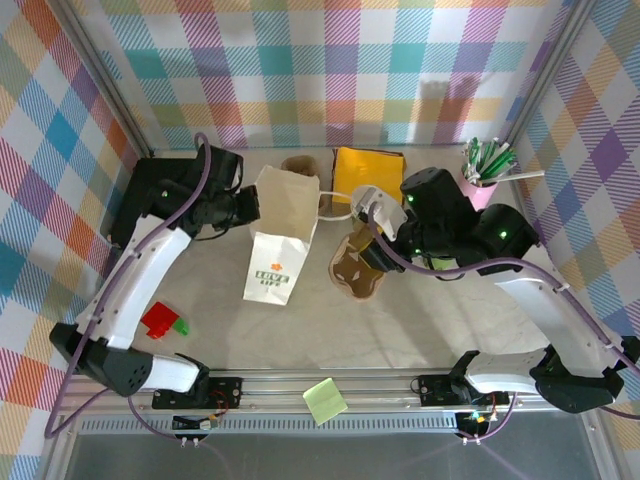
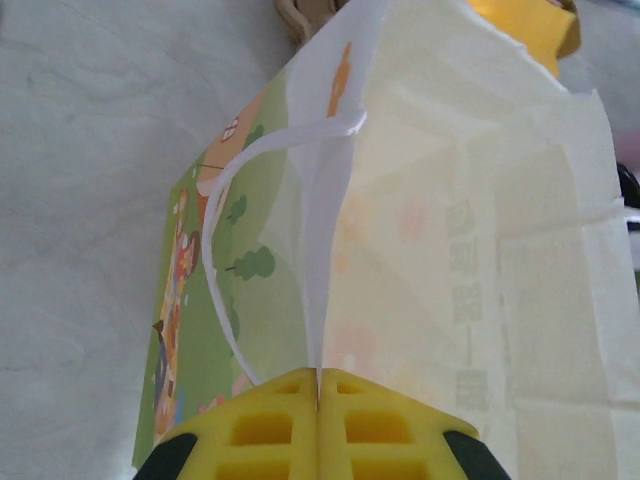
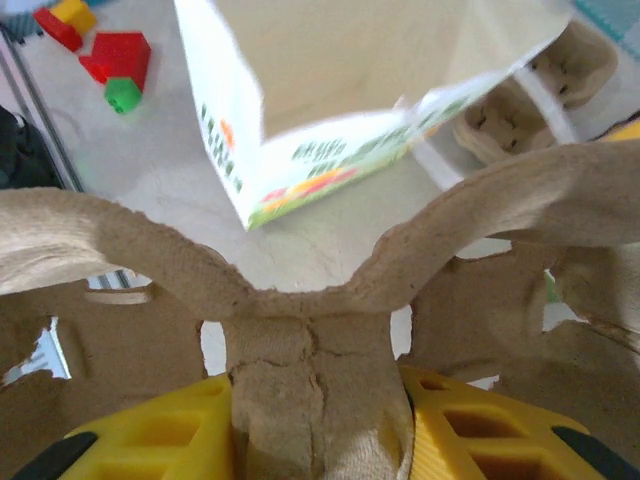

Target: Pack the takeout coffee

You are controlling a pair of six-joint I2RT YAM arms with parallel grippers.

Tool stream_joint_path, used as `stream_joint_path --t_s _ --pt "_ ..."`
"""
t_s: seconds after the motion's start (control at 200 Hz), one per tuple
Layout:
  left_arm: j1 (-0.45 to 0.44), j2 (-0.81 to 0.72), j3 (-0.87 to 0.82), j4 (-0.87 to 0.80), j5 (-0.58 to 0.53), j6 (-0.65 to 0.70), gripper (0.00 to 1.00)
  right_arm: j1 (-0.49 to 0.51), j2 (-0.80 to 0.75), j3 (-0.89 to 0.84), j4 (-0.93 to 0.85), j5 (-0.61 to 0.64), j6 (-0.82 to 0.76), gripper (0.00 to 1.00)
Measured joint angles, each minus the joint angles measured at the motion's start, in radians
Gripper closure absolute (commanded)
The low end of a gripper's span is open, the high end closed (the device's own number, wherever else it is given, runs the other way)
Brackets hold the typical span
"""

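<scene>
The left hand (image 2: 318, 378) pinches the paper bag (image 1: 283, 228) open, mouth facing the right hand (image 3: 318, 420), which grips a cup tray (image 3: 300, 335).

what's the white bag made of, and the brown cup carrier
The white bag looks like thin matte paper: it creases sharply and its print shows faintly through. The brown cup carrier appears to be moulded paper pulp, rough and uncoated, with fibrous, ragged edges.
</scene>
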Motion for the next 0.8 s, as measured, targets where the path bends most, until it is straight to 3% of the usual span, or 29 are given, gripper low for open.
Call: stream_joint_path --t_s 0.365,0.8 --pt "-0.044 -0.226 -0.257 0.131 0.127 -0.056 1.0 0.0 0.168 0.288 -0.092 -0.098 0.001 0.6" --pt "-0.044 -0.261 -0.417 0.372 0.317 -0.058 1.0 0.0 0.406 0.463 -0.17 -0.227 -0.026 0.6"
